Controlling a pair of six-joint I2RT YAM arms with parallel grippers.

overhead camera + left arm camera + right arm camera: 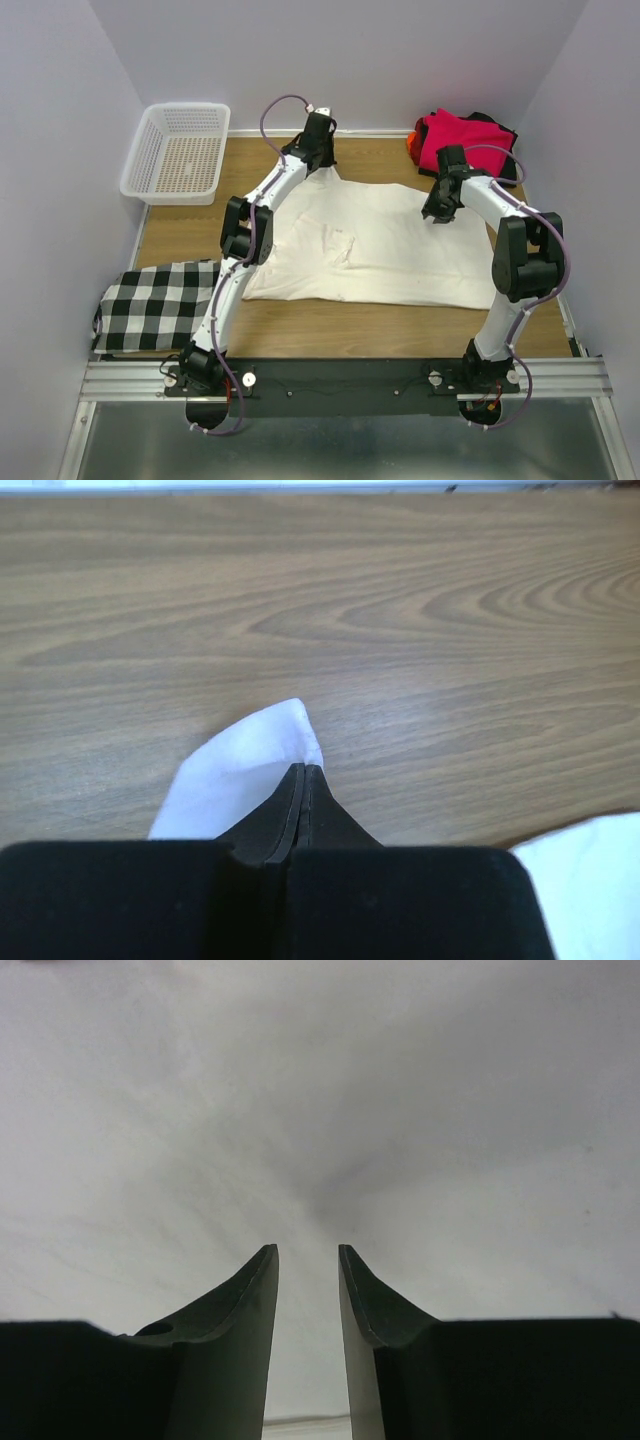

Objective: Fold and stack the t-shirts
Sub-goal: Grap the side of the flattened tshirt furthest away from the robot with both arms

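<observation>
A large cream t-shirt [380, 245] lies spread flat on the wooden table. My left gripper [318, 160] is at its far left corner, shut on a fold of the cream fabric [250, 765]; in the left wrist view my left gripper [304, 770] has its jaws pressed together on the cloth. My right gripper [437, 212] hovers over the shirt's far right part, open and empty; in the right wrist view my right gripper [307, 1252] faces plain cream fabric [320, 1110]. Folded magenta-red [462, 140], black and orange shirts are piled at the far right corner.
A white mesh basket [180, 152] stands at the far left. A black-and-white checked cloth [158, 305] lies at the near left edge. Grey walls enclose the table on three sides.
</observation>
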